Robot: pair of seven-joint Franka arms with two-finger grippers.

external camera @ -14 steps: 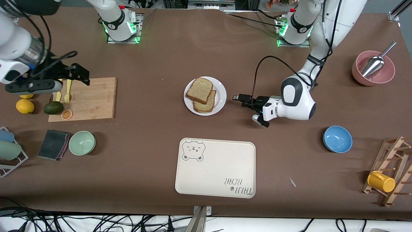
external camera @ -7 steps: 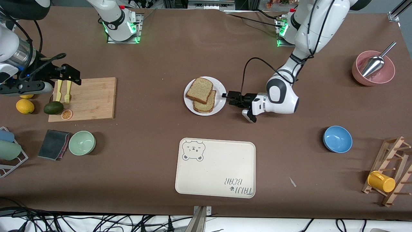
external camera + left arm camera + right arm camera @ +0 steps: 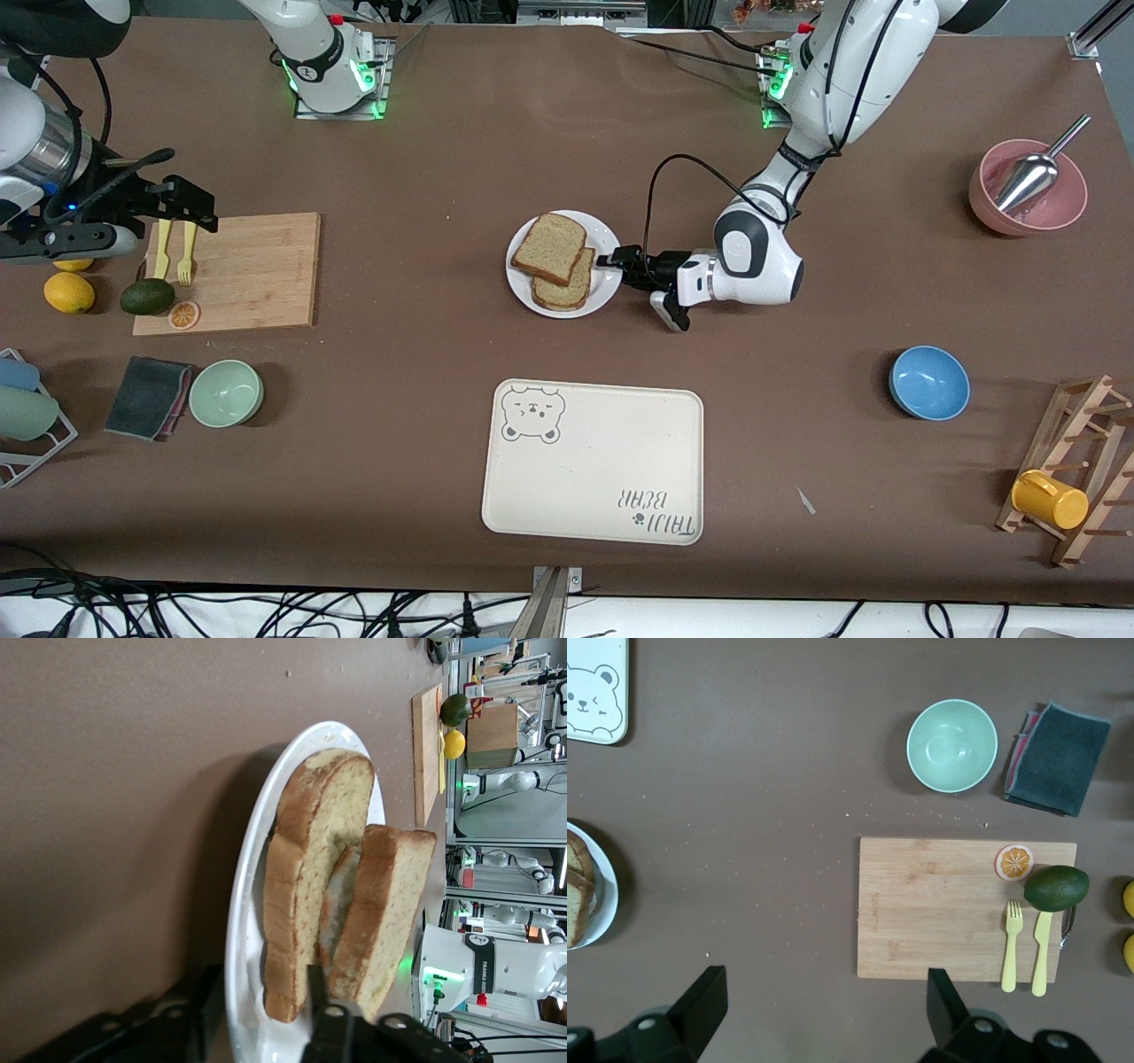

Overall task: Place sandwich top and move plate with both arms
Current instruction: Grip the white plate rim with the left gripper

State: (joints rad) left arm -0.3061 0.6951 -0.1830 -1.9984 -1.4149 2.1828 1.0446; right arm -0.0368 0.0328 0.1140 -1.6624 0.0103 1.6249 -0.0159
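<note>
Two slices of plain light bread with golden-brown crusts lie on the small round white plate (image 3: pixel 609 250) at mid-table, and we see the larger slice, the sandwich top (image 3: pixel 549 246), resting partly over the smaller bread slice (image 3: pixel 569 285), which sits nearer the front camera.

We find the left gripper (image 3: pixel 611 262) low at the plate's rim on the side toward the left arm's end of the table. In the left wrist view one black finger (image 3: pixel 323 1014) lies over the rim close to the bread and the other lies under it, so the jaws straddle the plate's edge; whether they already pinch it we cannot tell.

We see the right gripper (image 3: pixel 197 208) hanging over the edge of the rectangular bamboo cutting board (image 3: pixel 257 266), jaws spread wide and holding nothing. On that board lie a yellow plastic fork (image 3: pixel 185 257), a yellow plastic knife (image 3: pixel 161 252) and an orange slice (image 3: pixel 184 315), with a dark green avocado (image 3: pixel 147 296) at its edge.

Nearer the front camera than the plate, well apart from it, sits the rectangular cream tray with a bear print (image 3: pixel 592 461).
</note>
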